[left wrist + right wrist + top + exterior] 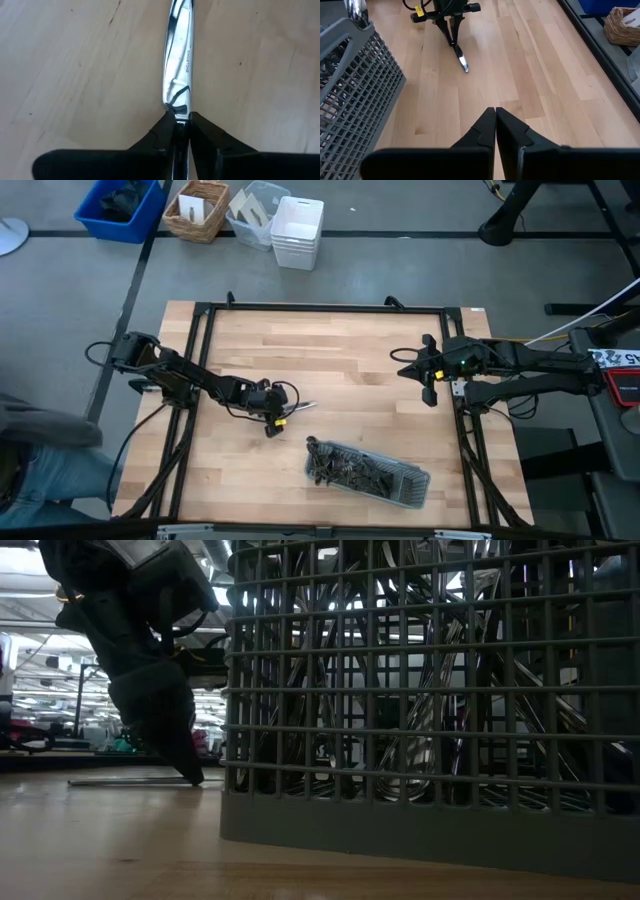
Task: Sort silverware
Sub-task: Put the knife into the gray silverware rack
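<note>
Your left gripper (277, 418) sits low near the middle of the table (340, 360), fingers pinched narrow around the middle of a knife (179, 60). The knife lies flat on the wood, its blade pointing toward the right edge. In the left wrist view you see both fingers (159, 136) pressed against the metal on either side. The low view shows the same gripper (185, 765) with its tips down at the table surface.

The rest of the silverware (350, 468) is heaped in the grey mesh tray (412, 492), which lies near the front edge, right of centre. The knife stays well apart from it.

Your right gripper (495, 115) waits near the right edge of the table, fingers pressed together, holding nothing.

Beyond the far edge you have a blue bin (122, 208), a wicker basket (196, 210) and a white container (297, 232) on the floor.
</note>
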